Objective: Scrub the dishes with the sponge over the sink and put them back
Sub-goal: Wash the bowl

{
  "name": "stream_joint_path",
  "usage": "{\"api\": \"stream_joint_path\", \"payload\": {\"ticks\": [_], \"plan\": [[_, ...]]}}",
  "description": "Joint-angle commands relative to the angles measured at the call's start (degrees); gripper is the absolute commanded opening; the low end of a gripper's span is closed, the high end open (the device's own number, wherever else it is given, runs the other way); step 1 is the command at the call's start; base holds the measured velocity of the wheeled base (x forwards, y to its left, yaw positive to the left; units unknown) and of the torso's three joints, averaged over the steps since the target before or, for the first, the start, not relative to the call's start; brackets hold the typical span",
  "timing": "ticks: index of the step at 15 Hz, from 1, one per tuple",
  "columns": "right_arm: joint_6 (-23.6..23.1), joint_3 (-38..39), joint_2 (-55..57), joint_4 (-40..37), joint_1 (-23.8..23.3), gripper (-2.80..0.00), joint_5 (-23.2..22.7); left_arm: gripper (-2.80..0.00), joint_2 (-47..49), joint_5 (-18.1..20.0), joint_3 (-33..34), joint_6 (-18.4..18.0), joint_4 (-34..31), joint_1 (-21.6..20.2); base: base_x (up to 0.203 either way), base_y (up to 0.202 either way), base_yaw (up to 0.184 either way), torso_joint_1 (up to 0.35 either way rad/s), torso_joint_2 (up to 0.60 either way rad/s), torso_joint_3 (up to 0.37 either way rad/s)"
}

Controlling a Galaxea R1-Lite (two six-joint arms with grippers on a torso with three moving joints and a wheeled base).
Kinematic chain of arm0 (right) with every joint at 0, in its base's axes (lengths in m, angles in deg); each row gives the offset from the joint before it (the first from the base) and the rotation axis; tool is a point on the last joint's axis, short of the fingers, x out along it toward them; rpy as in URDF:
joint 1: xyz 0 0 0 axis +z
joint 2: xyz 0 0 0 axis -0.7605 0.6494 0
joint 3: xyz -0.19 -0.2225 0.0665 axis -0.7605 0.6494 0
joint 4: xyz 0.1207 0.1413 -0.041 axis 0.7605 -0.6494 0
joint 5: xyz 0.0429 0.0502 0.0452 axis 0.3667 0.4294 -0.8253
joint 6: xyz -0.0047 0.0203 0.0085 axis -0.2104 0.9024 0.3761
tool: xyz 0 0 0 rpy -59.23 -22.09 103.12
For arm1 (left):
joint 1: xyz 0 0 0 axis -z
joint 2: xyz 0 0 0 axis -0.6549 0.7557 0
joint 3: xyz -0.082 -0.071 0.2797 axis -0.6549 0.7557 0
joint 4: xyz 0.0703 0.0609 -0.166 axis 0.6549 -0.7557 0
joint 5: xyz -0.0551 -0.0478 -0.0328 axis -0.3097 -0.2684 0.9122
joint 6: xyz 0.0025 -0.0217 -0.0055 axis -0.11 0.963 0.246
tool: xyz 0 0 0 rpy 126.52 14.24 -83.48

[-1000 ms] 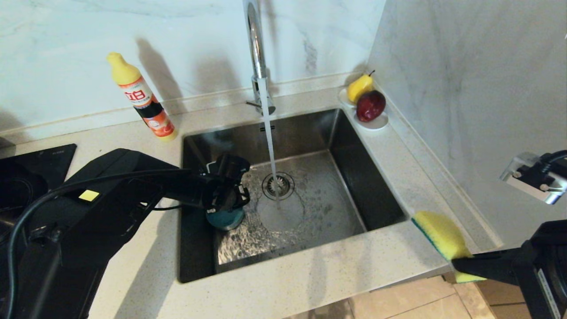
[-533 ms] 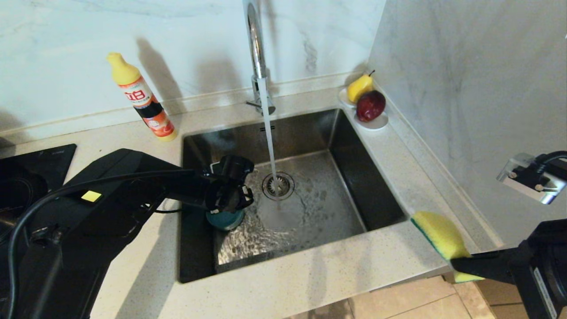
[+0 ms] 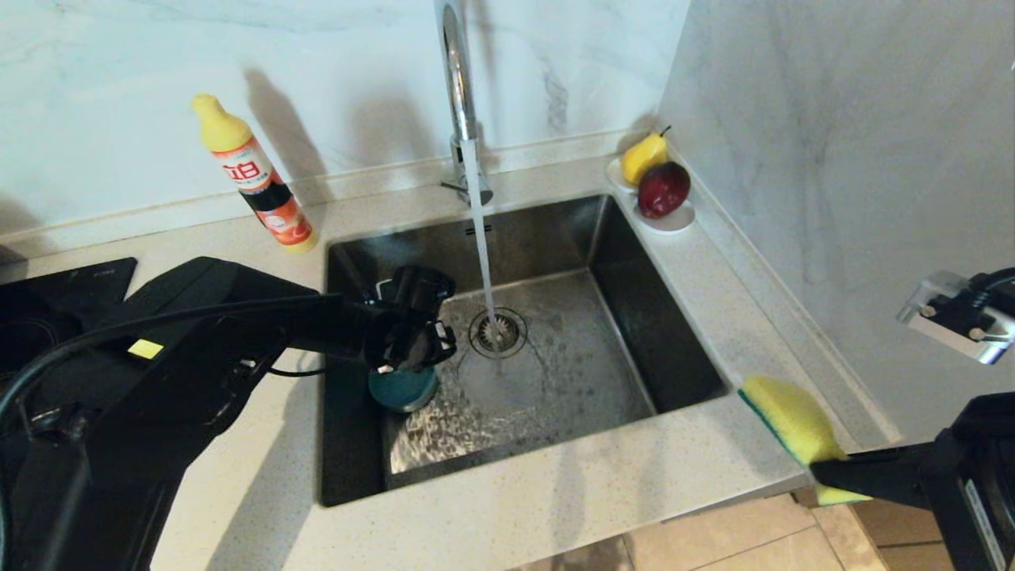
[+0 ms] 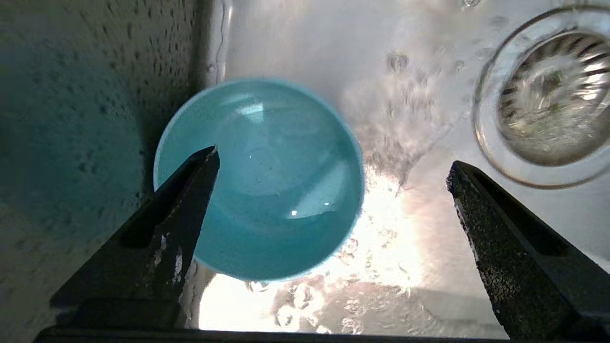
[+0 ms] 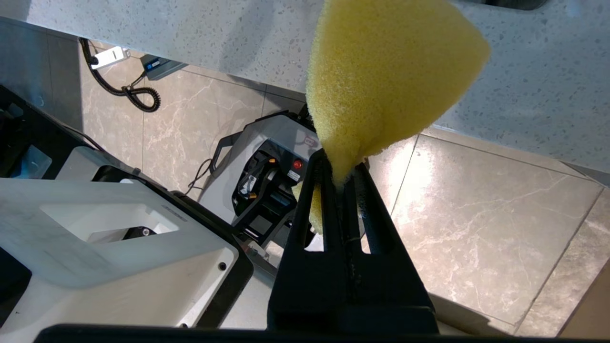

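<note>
teal-blue bowl (image 4: 267, 186) in a steel-grey sink (image 3: 603, 317). yellow sponge (image 3: 793, 432) edged dark green, over a speckled beige desk (image 3: 555, 492).

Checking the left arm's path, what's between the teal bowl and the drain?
Nothing solid: only wet sink floor between bowl and drain, shown in the left wrist view.

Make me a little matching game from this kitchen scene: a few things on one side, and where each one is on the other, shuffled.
Things:
1. teal bowl
2. sponge
3. pear and apple
4. soap bottle

Places:
A. on a white dish in the counter's corner
B. pinched in the right gripper
C. on the sink floor, under the open left gripper
D. standing by the back wall

Pairs: 1-C, 2-B, 3-A, 4-D
</note>
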State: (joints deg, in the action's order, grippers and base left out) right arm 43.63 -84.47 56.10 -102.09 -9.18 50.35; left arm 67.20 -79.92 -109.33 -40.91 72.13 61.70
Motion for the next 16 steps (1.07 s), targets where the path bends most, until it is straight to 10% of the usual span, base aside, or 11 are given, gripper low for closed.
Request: {"api": "stream_joint_path", "payload": {"ticks": [1,16], "plan": [[0.07,0.0,-0.26,-0.17,0.07,-2.8,0.0,0.0,-1.61,-0.09,0.02,0.26,-0.23,0.3,0.0,0.0,0.0,0.0,0.0,0.0],[0.07,0.13,-0.69,-0.43,-0.07,-2.8,0.0,0.0,-2.66,0.62,1.74,2.04,-0.49,1.72,0.0,0.0,0.0,0.0,0.0,0.0]]}}
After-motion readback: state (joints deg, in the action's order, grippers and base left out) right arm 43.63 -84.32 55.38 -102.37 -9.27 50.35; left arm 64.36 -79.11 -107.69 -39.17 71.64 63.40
